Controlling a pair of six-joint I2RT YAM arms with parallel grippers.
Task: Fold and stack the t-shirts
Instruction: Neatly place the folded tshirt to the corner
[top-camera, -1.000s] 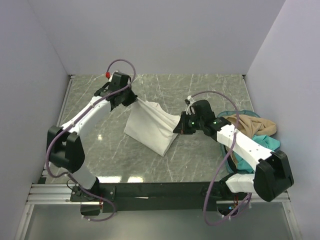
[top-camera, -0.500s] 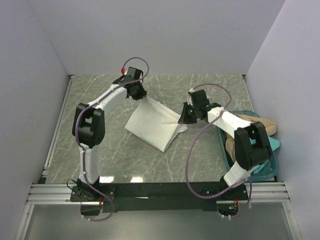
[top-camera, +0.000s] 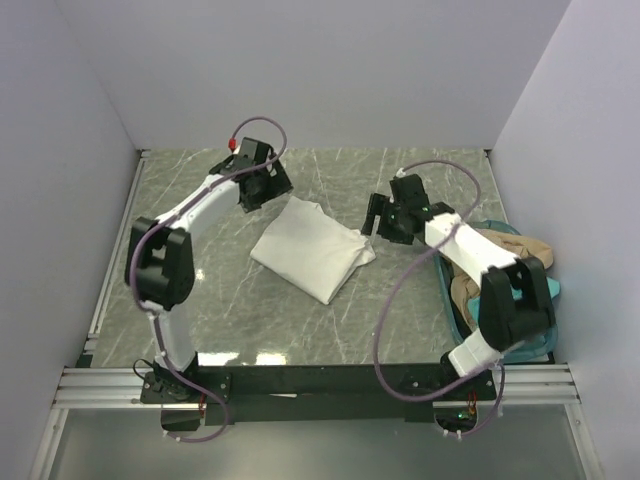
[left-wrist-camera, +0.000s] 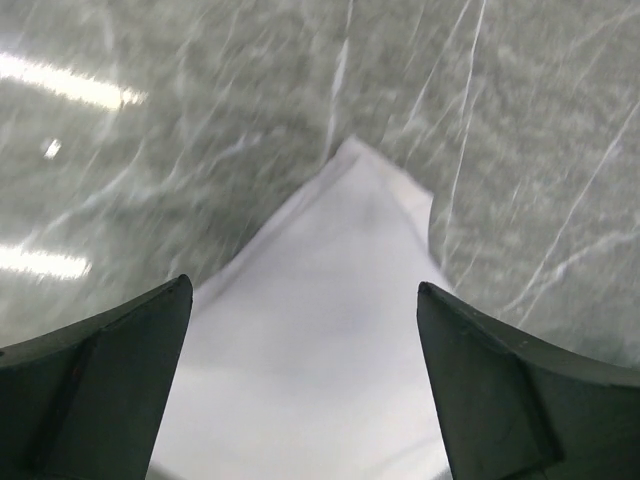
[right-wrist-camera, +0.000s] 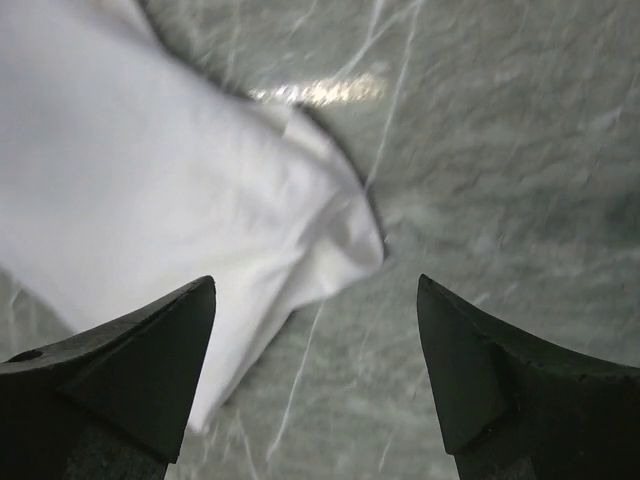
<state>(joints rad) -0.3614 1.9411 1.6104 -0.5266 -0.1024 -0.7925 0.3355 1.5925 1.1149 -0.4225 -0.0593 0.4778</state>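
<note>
Top view: shows the white t-shirt folded into a slanted rectangle, flat on the marble table near centre and clear of every edge. Bare marble open on the near, far and left sides; less room on the right, where a teal basket holding a tan t-shirt stands at the table's right edge. Places the left gripper just beyond the shirt's far corner and the right gripper just beyond its right corner; cannot tell contact from here. Left wrist view: shows fingers spread wide with nothing pinched, the shirt's pointed corner lying below between them, and bare marble ahead. Right wrist view: fingers likewise parted and empty, a rounded shirt corner below to the left, open marble to the right; somewhat blurred. Basket appears in the top view only; finger spread is settled by the wrist views only. Against half a second ago: corners no longer pinched; cloth, then drawn taut between the arms, now slack and flat.
</note>
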